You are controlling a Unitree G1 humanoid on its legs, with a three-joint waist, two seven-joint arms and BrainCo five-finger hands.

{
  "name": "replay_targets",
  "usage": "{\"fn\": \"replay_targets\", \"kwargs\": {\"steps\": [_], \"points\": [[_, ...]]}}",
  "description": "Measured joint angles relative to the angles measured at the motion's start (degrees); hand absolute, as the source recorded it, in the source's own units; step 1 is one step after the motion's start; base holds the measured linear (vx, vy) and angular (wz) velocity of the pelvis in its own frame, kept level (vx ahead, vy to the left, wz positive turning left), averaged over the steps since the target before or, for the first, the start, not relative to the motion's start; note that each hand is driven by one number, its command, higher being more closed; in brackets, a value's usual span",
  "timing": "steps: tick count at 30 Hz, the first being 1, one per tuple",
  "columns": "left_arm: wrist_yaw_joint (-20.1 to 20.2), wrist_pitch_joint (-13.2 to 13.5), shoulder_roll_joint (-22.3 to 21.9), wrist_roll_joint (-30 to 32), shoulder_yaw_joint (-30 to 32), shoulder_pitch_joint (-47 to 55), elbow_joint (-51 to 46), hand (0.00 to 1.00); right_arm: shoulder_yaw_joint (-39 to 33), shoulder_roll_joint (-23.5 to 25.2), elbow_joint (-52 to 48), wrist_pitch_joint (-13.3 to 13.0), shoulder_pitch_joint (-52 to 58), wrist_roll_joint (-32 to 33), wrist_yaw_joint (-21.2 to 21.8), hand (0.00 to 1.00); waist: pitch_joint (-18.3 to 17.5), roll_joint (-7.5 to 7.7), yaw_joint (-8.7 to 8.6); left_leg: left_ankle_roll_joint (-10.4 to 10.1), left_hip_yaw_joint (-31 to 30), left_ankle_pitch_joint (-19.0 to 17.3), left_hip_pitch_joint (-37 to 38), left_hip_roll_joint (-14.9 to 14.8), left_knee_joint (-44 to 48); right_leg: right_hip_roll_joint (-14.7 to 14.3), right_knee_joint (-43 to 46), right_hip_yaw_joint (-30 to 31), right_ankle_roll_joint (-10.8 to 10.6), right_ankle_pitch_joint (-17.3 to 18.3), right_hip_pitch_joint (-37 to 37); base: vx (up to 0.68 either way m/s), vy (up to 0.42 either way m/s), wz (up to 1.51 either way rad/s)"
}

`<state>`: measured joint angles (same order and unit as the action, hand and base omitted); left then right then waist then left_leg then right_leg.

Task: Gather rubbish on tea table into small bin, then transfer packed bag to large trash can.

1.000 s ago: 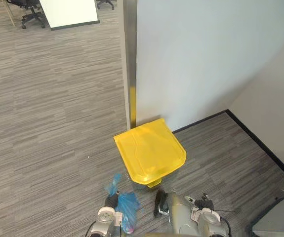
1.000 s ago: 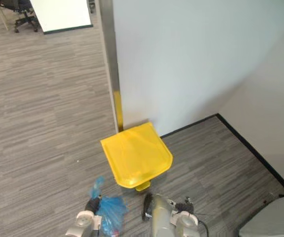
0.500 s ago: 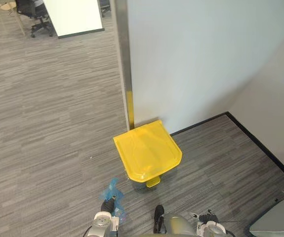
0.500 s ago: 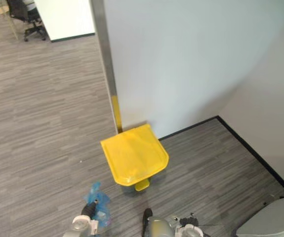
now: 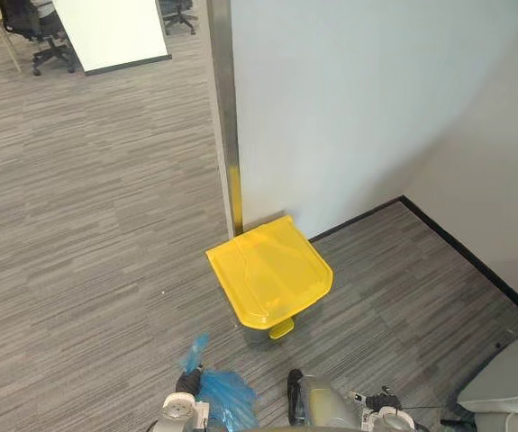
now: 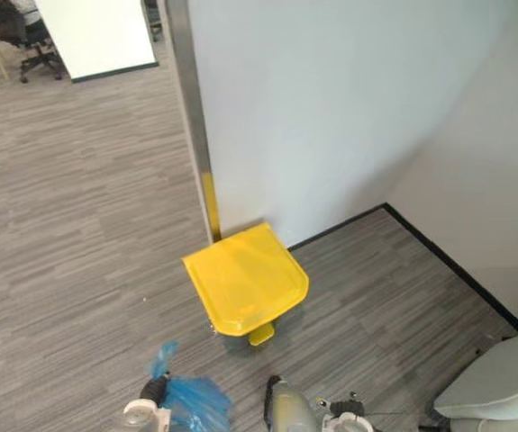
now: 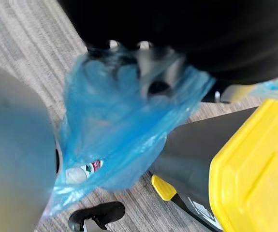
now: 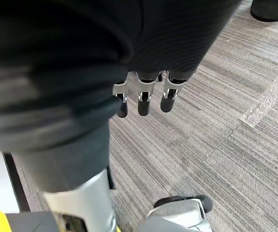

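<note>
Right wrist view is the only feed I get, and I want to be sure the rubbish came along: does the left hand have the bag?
Observer: Yes, the left hand has its fingers curled into the gathered top of the blue bag.
Operator: Anything inside it?
Observer: A bottle shows through the plastic, low in the bag.
Operator: Is the large can ready, lid up?
Observer: No, the yellow lid lies shut on the grey trash can.
</note>
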<state>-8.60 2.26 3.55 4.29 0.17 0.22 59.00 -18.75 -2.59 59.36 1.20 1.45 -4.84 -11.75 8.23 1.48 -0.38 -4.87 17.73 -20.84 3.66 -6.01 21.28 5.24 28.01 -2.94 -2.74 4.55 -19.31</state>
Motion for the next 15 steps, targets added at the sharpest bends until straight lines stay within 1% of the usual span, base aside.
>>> {"fn": "replay_targets", "kwargs": {"steps": [2,3,4,5,6,8,10,11,13,15], "points": [[-0.04,-0.01,-0.24,0.02,0.05,0.49,-0.97,1.0,0.5,-0.34,-0.47,0.08,-0.16,-0.31,-0.11,0.0,0.16,-0.36,-0.17,0.16,-0.43,-0.1,-0.58,-0.43,0.18,1.0,0.39,-0.99,1.17,1.08,0.4,-0.04,0.018,0.35],[-0.12,0.0,-0.07,0.0,0.45,1.21,-1.87,1.0,0.97,-0.09,-1.07,0.36,0.82,-0.39,-0.09,0.0,-0.18,0.5,-0.24,0.12,-1.74,-0.1,-0.63,-0.29,0.19,2.02,3.27,-2.09,1.5,3.87,1.02,0.01,-0.053,0.54],[-0.18,0.0,0.24,-0.02,0.66,1.54,-2.47,1.0,0.97,0.12,-0.97,0.42,1.43,-0.99,-0.1,0.0,-0.51,0.93,0.08,-0.16,-2.76,-0.15,-0.49,-0.3,0.14,1.62,1.23,-2.37,0.97,4.89,2.45,0.02,-0.064,0.49],[-0.19,-0.04,0.26,-0.05,0.69,1.6,-2.39,1.0,1.02,0.09,-0.83,0.42,1.65,-1.47,-0.09,0.0,-0.89,0.32,0.19,-0.61,-3.35,0.15,-0.5,-0.78,-0.31,0.86,-0.54,-2.98,1.09,4.03,3.26,0.04,-0.041,0.16],[-0.19,-0.01,-0.21,-0.23,0.7,1.8,-2.19,1.0,1.07,-0.42,-0.41,0.34,1.31,-1.55,-0.05,0.0,-2.05,-0.61,0.81,-1.06,-3.94,1.32,-0.71,-1.44,-2.24,-0.55,-4.68,-3.38,1.41,1.98,4.19,0.03,-0.039,-0.02],[-0.19,0.05,-0.74,-0.6,0.54,1.58,-2.09,1.0,1.69,-1.55,0.9,0.35,-0.64,-1.53,-0.04,0.0,-2.46,-1.83,0.85,-1.12,-4.04,4.31,-1.57,-1.44,-5.84,-1.61,-10.79,-3.38,1.96,-1.6,4.67,0.02,-0.046,-0.06],[-0.22,0.05,-0.68,-0.94,0.54,1.37,-2.05,1.0,1.72,-1.77,1.83,0.34,-1.35,-1.52,-0.03,0.0,-2.32,-2.21,0.85,-1.19,-4.32,5.72,-1.6,-1.34,-7.03,-2.01,-13.87,-3.51,2.24,-3.55,5.44,0.02,-0.037,-0.01],[-0.21,0.05,-0.39,-1.1,0.54,1.36,-1.88,1.0,1.63,-1.93,2.73,0.35,-1.67,-1.44,-0.04,0.0,-2.26,-2.31,0.86,-1.12,-4.94,6.95,-1.57,-1.21,-7.68,-2.35,-17.1,-3.63,2.45,-5.3,6.93,0.01,-0.042,0.0],[-0.21,0.06,0.05,-1.1,0.54,1.22,-1.21,1.0,1.23,-1.92,3.07,0.34,-1.4,-1.42,-0.08,0.0,-2.16,-2.34,0.74,-0.94,-7.14,8.65,-1.07,-0.63,-8.6,-2.38,-21.12,-4.24,2.54,-7.07,9.68,-0.02,-0.037,0.14],[-0.21,0.07,0.17,-1.11,0.55,1.03,-1.02,1.0,0.85,-2.04,3.62,0.33,-1.37,-1.41,-0.12,0.0,-2.03,-2.48,0.72,-0.86,-7.99,9.19,-0.51,-0.47,-9.53,-2.47,-24.61,-4.69,2.79,-8.72,11.71,-0.04,0.006,0.13]]}}
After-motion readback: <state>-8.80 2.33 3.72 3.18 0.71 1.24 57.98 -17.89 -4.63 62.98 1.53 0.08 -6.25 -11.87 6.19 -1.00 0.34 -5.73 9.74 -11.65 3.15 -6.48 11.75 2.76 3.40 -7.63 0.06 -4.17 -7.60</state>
